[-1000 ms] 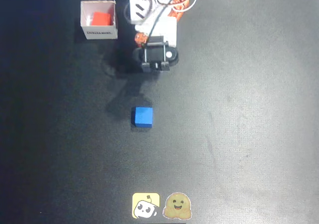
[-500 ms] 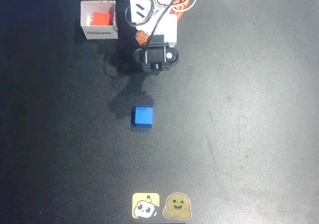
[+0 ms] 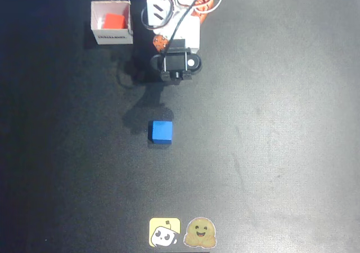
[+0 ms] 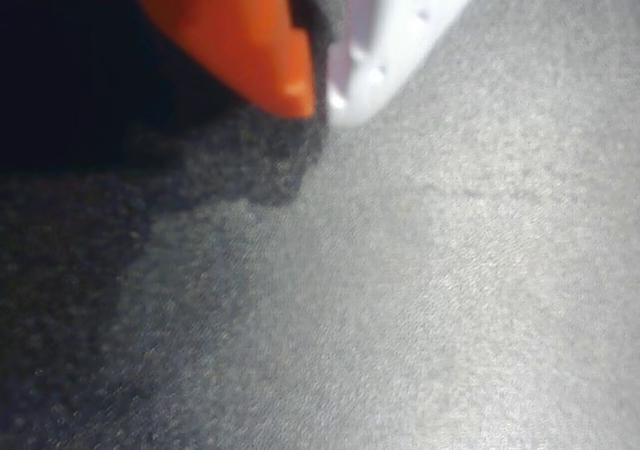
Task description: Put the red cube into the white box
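The red cube lies inside the white box at the top left of the overhead view; the box's lettered wall faces the picture's bottom. The white and orange arm is folded up at the top centre, to the right of the box and apart from it. In the wrist view my gripper is shut, its orange finger and white finger meeting at the tips with nothing between them, above the bare dark mat.
A blue cube sits on the black mat below the arm, near the middle. Two stickers lie at the bottom edge.
The arm's wrist has turned slightly in place since a second ago, then held still. The red cube, white box and blue cube have not moved.
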